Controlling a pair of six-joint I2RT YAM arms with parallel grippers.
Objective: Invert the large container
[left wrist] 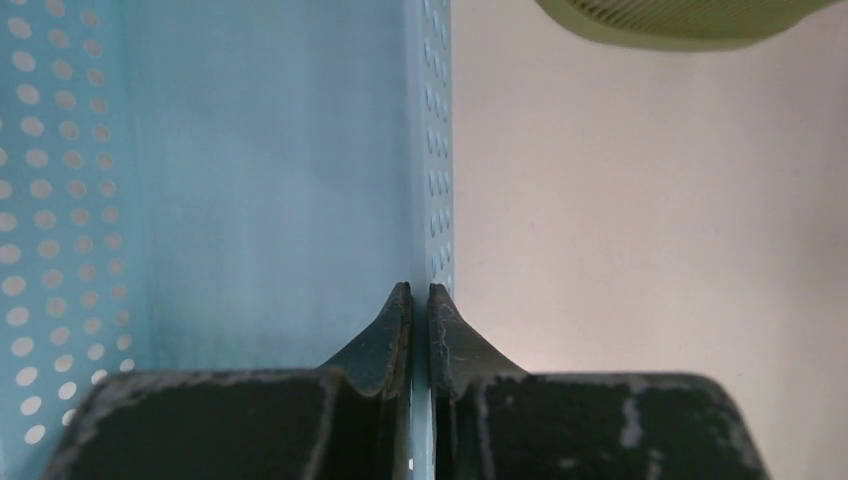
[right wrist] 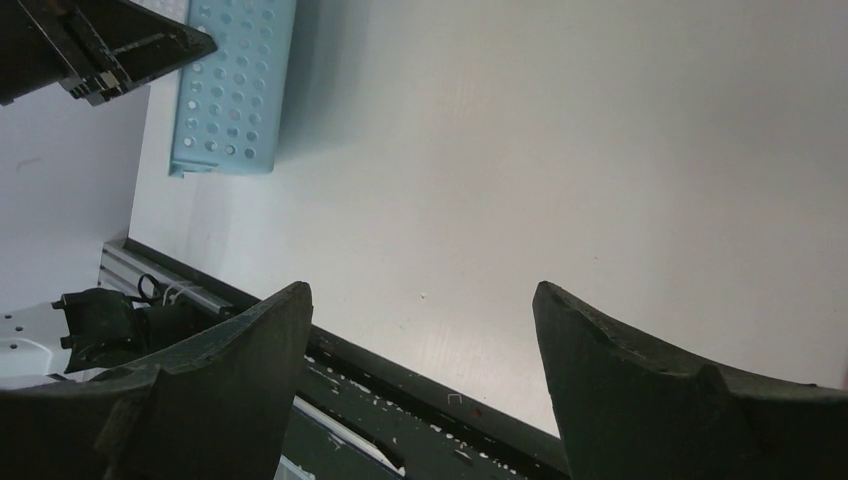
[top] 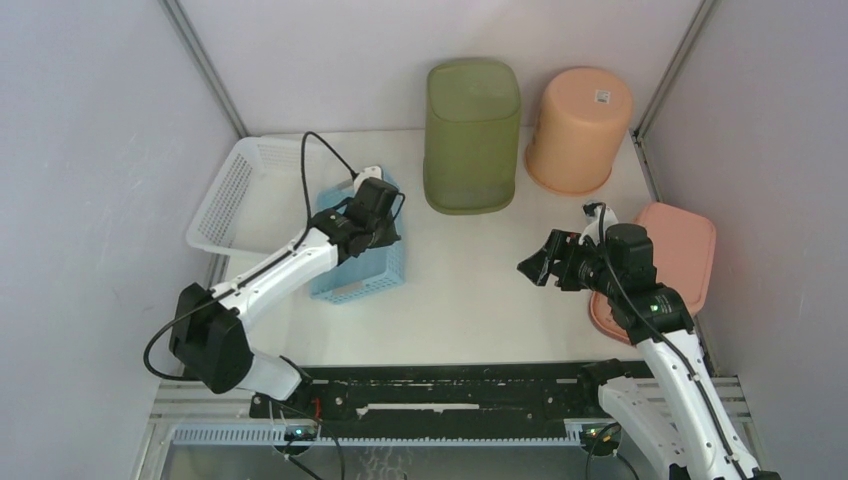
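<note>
A light blue perforated container (top: 362,274) sits left of the table's middle, beside the white basket. My left gripper (top: 386,238) is shut on its right-hand wall. In the left wrist view the fingertips (left wrist: 420,292) pinch that thin wall, with the container's blue inside (left wrist: 250,150) on the left and bare table on the right. My right gripper (top: 531,268) hovers open over the table at the right, pointing left with nothing between its fingers (right wrist: 420,290). The blue container (right wrist: 235,90) shows far off in the right wrist view.
A white mesh basket (top: 232,192) stands at the back left. An olive green bin (top: 470,135) and an orange bucket (top: 580,130) stand upside down at the back. A pink tray (top: 690,240) lies by the right wall. The rail (top: 450,385) runs along the near edge.
</note>
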